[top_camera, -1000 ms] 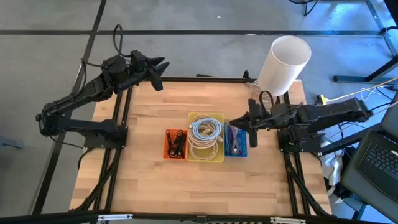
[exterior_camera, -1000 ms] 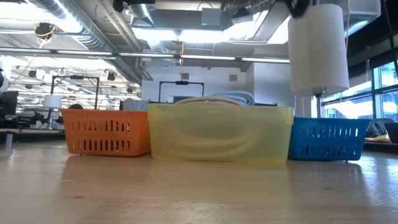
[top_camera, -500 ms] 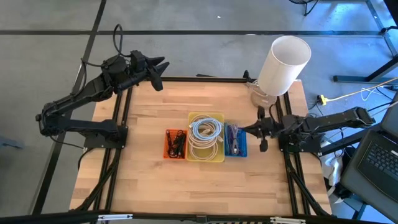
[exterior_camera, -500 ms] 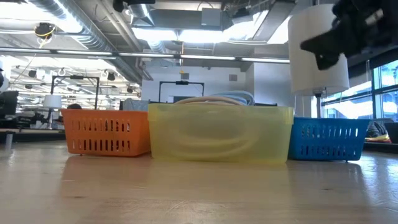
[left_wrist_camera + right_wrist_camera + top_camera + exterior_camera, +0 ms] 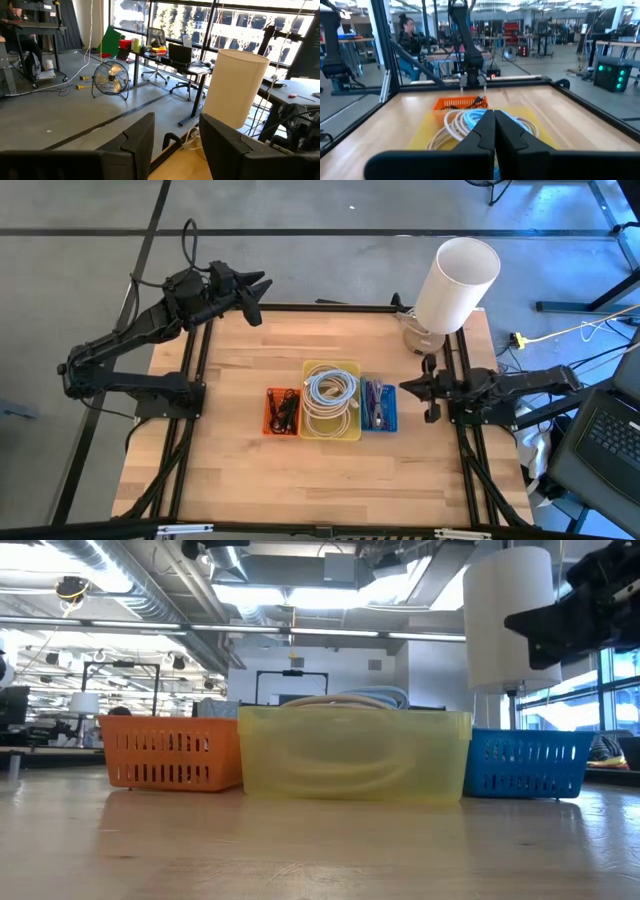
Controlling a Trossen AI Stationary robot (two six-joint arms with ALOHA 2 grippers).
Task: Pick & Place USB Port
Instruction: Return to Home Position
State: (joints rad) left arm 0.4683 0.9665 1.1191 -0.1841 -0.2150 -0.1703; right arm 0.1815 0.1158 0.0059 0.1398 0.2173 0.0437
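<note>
Right gripper [image 5: 406, 387], overhead view, centre right: placed just beside the blue bin [image 5: 393, 408]. Cables [image 5: 330, 392] are contained in the orange bin [image 5: 269, 412], yellow bin [image 5: 332, 364] and blue bin, mid-frame. Left gripper [image 5: 263, 300] is parked at upper left. Table-level view: right gripper is seen at upper right, in front of a white tube [image 5: 490, 620]. Left wrist view: fingers [image 5: 135, 145] spread wide. Right wrist view: fingers [image 5: 480, 135] pressed together, nothing held. Homing is judged best done by level withdrawal, clear of tube and bins.

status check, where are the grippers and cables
Left gripper open, far left corner. Right gripper shut, beside blue bin. Cables in it, yellow bin, orange bin. White cylinder stands apart, far right.
</note>
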